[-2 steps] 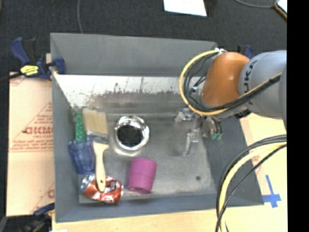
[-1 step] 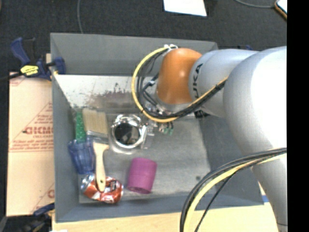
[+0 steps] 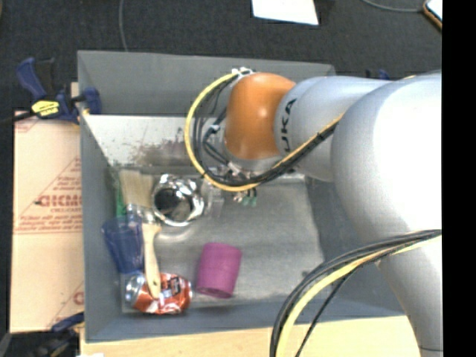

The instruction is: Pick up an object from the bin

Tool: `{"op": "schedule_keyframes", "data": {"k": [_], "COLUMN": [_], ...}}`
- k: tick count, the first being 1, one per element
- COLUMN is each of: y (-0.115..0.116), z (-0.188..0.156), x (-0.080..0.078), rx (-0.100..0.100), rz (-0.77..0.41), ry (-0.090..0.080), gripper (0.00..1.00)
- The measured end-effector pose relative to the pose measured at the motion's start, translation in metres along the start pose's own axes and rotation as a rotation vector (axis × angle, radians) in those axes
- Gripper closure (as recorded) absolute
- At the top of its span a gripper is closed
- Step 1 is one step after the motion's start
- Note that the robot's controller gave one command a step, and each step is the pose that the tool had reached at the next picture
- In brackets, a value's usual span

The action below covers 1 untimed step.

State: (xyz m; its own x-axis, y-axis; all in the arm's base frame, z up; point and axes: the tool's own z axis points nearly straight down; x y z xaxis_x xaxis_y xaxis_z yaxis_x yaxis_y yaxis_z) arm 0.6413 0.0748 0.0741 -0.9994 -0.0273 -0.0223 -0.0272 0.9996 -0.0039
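Observation:
My gripper (image 3: 220,192) hangs low in the back half of the bin, mostly hidden under the arm's orange cover. Just to its left, touching or nearly touching it, lies a shiny metal cup (image 3: 175,200) with its dark mouth facing up. A magenta plastic cup (image 3: 218,269) lies on its side in front of the gripper, well apart from it. A paintbrush (image 3: 146,229) with pale bristles and a wooden handle runs from the back left toward the front.
A blue translucent cup (image 3: 123,244) lies by the left wall. A crushed red and silver can (image 3: 159,294) lies in the front left corner under the brush handle. A green sliver (image 3: 117,200) shows beside the bristles. The arm covers the bin's right side.

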Motion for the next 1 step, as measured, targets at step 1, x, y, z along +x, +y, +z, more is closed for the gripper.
{"op": "schedule_keyframes", "data": {"k": [1], "y": [-0.0057], "z": [0.0003], "x": [-0.001], "rx": [0.0], "rz": [-0.037], "ry": [0.0], "gripper": [1.0]}}
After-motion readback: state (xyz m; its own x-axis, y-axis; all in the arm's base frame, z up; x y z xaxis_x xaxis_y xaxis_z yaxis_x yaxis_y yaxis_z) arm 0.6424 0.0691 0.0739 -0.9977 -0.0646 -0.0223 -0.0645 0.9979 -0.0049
